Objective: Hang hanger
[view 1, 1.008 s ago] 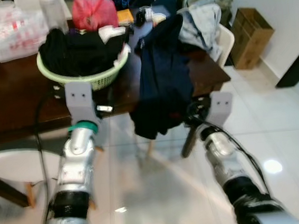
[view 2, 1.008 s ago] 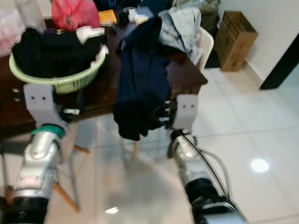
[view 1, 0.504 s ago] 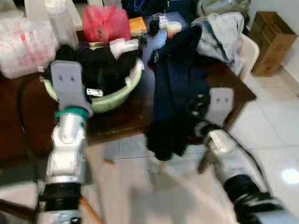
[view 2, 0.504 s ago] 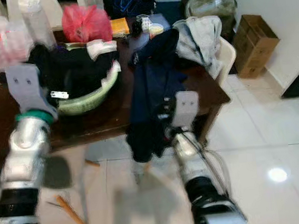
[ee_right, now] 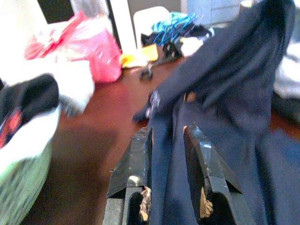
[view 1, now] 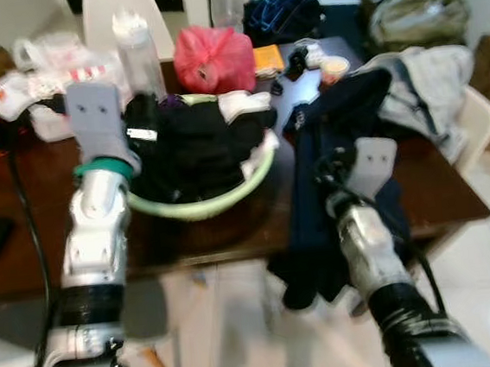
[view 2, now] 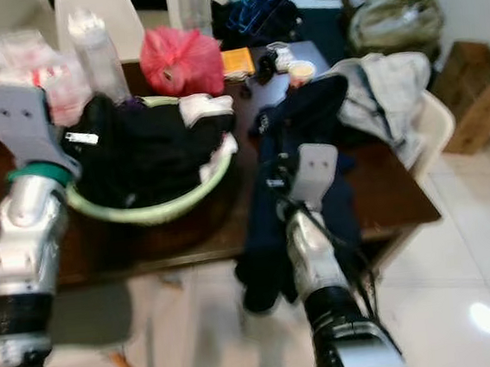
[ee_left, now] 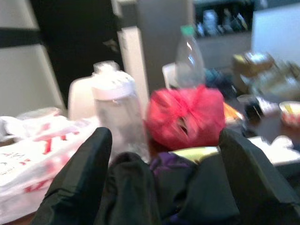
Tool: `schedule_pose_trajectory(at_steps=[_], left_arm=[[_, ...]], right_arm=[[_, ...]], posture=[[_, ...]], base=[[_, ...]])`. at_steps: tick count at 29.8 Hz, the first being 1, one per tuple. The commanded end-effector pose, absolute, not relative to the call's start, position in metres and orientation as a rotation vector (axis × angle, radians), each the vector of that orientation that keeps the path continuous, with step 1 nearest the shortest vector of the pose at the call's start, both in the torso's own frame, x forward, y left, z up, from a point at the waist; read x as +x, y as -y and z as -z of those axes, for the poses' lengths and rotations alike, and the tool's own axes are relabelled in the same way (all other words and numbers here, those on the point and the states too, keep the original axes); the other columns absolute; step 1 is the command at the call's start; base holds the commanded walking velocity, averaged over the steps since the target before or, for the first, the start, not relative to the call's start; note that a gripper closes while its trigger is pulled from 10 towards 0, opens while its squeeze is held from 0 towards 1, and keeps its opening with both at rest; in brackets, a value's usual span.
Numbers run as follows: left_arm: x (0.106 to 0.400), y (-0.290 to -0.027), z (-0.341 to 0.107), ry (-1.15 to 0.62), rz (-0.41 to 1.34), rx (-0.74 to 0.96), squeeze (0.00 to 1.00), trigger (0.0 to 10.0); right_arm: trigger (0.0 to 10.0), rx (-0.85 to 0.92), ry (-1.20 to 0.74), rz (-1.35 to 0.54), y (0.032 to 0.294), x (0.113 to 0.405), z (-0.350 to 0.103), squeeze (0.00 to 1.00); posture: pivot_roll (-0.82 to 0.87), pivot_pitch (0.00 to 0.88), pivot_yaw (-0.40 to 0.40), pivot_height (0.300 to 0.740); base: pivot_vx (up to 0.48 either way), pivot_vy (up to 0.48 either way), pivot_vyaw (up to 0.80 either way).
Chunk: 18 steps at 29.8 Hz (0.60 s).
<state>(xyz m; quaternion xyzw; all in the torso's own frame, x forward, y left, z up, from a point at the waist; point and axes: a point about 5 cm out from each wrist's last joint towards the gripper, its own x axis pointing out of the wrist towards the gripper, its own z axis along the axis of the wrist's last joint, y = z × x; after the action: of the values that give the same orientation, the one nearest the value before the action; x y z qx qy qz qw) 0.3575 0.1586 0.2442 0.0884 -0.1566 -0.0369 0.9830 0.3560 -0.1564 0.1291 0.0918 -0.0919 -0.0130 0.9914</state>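
**Robot closes in on cluttered tabletop**

The dark wooden tabletop (view 1: 26, 256) has been brought nearer over the past second. The right hand (ee_right: 168, 140) is held open over the navy garment (view 1: 328, 141) draped over the edge. The left hand (ee_left: 164, 154), fingers spread, is held over the green laundry basket (view 1: 208, 206) of black clothes. Blue hangers (view 2: 254, 9) are seen well beyond both hands.

Lived-in home dining area, cluttered wooden table (view 1: 27, 265), laundry basket (view 1: 221, 201), clothes-draped chair (view 1: 480, 117), tiled floor (view 1: 489, 281)

Green basket (view 1: 229, 198), black clothes (view 1: 194, 149), navy garment (view 1: 332, 184), pink bag (view 1: 213, 58).
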Motion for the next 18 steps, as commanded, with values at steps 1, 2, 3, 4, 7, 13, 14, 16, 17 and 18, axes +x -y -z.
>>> schedule_pose_trajectory(at_steps=[1,2,3,4,7,13,14,16,17,18], left_arm=[[0.359,-0.158,-0.23,0.217,0.108,0.187,0.0,10.0],[0.359,-0.151,-0.227,0.181,0.147,0.204,0.0,10.0],[0.358,-0.146,-0.227,0.169,0.16,0.216,0.0,10.0],[0.358,-0.146,-0.227,0.169,0.16,0.216,0.0,10.0],[0.359,-0.148,-0.227,0.14,0.13,0.208,0.0,10.0],[0.363,-0.159,-0.223,0.047,0.064,0.196,0.0,10.0],[0.364,-0.164,-0.219,0.011,0.05,0.197,0.0,10.0],[0.364,-0.169,-0.214,-0.019,0.034,0.201,0.0,10.0],[0.364,-0.169,-0.214,-0.019,0.034,0.201,0.0,10.0],[0.365,-0.173,-0.208,-0.043,0.02,0.2,0.0,10.0]], right_arm=[[10.0,0.195,0.175,0.015,0.15,0.354,-0.126,0.0],[10.0,0.194,0.174,0.015,0.15,0.354,-0.125,0.0],[10.0,0.193,0.173,0.016,0.151,0.354,-0.125,0.0],[10.0,0.193,0.173,0.016,0.151,0.354,-0.125,0.0],[10.0,0.195,0.17,0.021,0.152,0.353,-0.123,0.0],[10.0,0.194,0.161,0.023,0.152,0.352,-0.121,0.0],[10.0,0.192,0.159,0.02,0.152,0.352,-0.121,0.0],[10.0,0.191,0.16,0.019,0.153,0.352,-0.121,0.0],[10.0,0.191,0.16,0.019,0.153,0.352,-0.121,0.0],[10.0,0.19,0.161,0.019,0.153,0.352,-0.122,0.0]], posture=[[0.04,0.0,0.012,0.74],[0.04,0.0,0.014,0.74],[0.04,0.002,0.016,0.74],[0.04,0.002,0.016,0.74],[0.04,0.003,0.015,0.74],[0.04,0.008,0.008,0.74],[0.04,0.008,0.007,0.74],[0.04,0.011,0.006,0.74],[0.04,0.011,0.006,0.74],[0.04,0.014,0.005,0.74]], base=[[0.0,0.0,0.0],[0.0,0.0,0.0],[0.0,0.0,0.0],[0.0,0.0,0.0],[0.0,0.0,0.0],[0.0,0.0,0.0],[0.0,0.0,0.0],[0.0,0.0,0.0],[0.0,0.0,0.0],[0.0,0.0,0.0]])
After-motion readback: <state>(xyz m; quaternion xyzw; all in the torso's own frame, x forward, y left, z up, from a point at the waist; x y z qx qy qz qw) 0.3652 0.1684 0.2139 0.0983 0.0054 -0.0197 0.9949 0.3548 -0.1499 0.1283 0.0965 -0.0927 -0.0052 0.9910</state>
